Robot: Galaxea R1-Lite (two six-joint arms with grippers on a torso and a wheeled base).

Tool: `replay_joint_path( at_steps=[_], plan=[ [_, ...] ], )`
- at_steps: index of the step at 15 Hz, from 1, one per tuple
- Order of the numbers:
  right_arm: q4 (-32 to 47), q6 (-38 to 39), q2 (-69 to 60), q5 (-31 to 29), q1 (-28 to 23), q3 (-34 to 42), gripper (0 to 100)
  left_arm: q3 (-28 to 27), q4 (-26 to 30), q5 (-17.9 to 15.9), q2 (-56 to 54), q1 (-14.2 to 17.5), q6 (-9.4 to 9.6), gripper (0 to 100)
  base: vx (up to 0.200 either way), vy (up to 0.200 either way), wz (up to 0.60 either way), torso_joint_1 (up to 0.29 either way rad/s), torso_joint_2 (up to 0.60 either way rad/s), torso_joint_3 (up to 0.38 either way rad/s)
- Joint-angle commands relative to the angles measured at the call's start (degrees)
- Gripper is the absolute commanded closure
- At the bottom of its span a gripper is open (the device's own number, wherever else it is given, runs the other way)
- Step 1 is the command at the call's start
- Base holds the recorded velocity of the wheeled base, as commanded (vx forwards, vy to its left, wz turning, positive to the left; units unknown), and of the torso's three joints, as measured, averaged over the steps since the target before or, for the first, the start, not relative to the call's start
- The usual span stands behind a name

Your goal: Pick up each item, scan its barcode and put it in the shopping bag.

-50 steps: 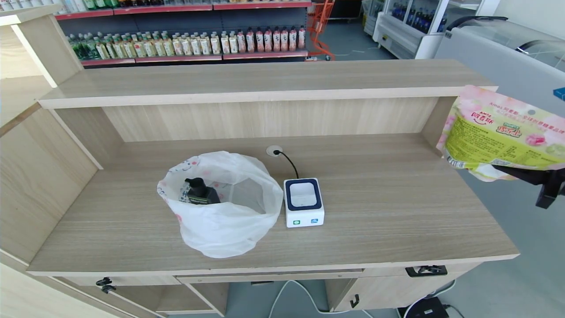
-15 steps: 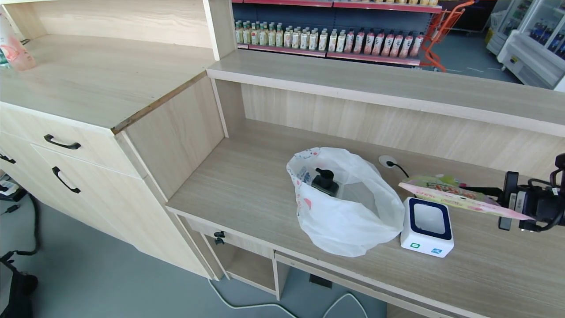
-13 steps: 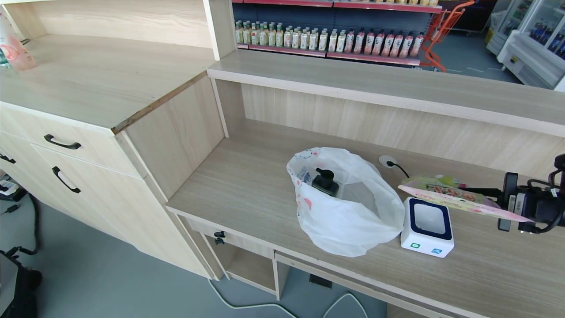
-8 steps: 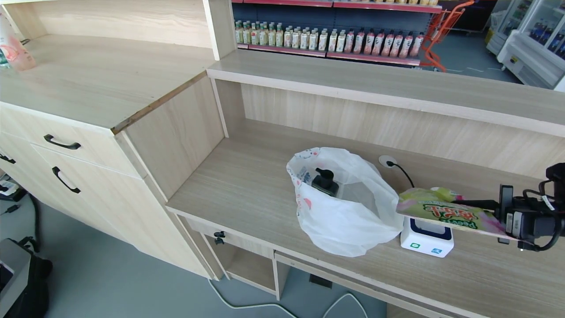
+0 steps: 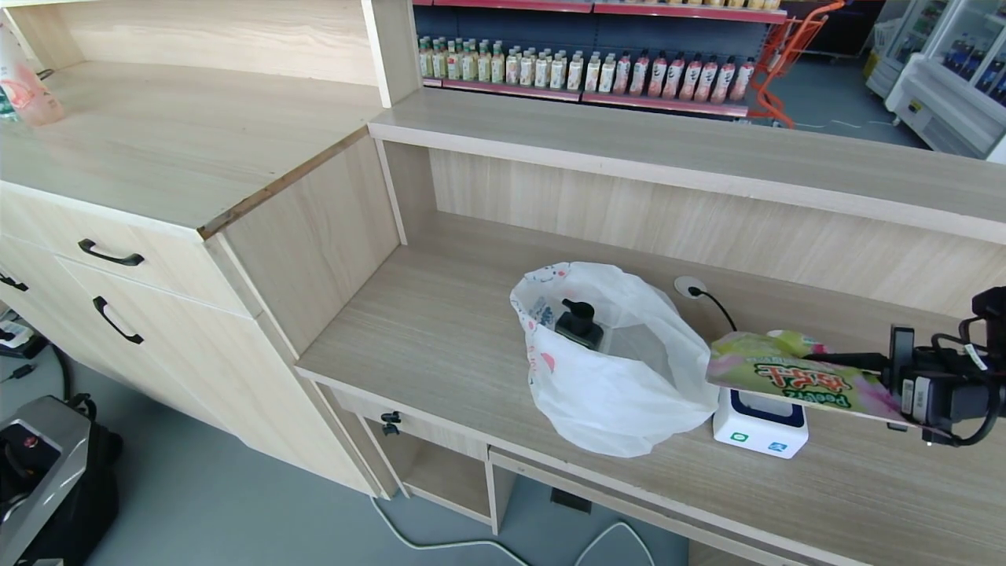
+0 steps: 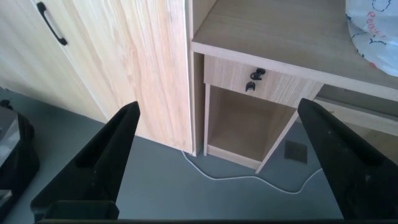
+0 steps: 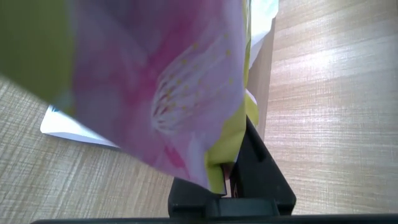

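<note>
The right gripper [image 5: 853,363] is clamped tight on one edge of the pouch [image 5: 786,376]. The pouch juts out nearly flat toward 9 o'clock, above the scanner [image 5: 758,428], and hides most of its window. Just beside the scanner at its 9 o'clock, the bag [image 5: 621,385] stands open on the counter [image 5: 440,330] with a pump bottle [image 5: 579,324] inside. The left gripper [image 6: 217,107] is spread wide and empty, high above the floor at the counter's front.
</note>
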Motion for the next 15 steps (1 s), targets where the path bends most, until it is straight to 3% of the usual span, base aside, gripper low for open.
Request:
replay_joint_path(
  at_steps=[1,3,6,9,15],
  plan=[
    [0.0,0.0,0.0,0.1,-0.2,-0.1,100,0.0,0.0,0.0,0.0,0.0,0.00,0,0.000,0.000,0.00,0.000,0.00,0.000],
    [0.7,2.1,-1.9,0.0,-0.1,-0.2,100,0.0,0.0,0.0,0.0,0.0,0.00,0,0.000,0.000,0.00,0.000,0.00,0.000],
    [6.2,20.8,-14.3,-0.3,0.7,0.1,100,0.0,0.0,0.0,0.0,0.0,0.00,0,0.000,0.000,0.00,0.000,0.00,0.000],
    [6.6,36.2,-20.0,-0.2,-0.9,-0.9,100,0.0,0.0,0.0,0.0,0.0,0.00,0,0.000,0.000,0.00,0.000,0.00,0.000],
    [6.9,44.2,-18.7,-0.3,-4.4,-1.9,100,0.0,0.0,0.0,0.0,0.0,0.00,0,0.000,0.000,0.00,0.000,0.00,0.000]
  ],
)
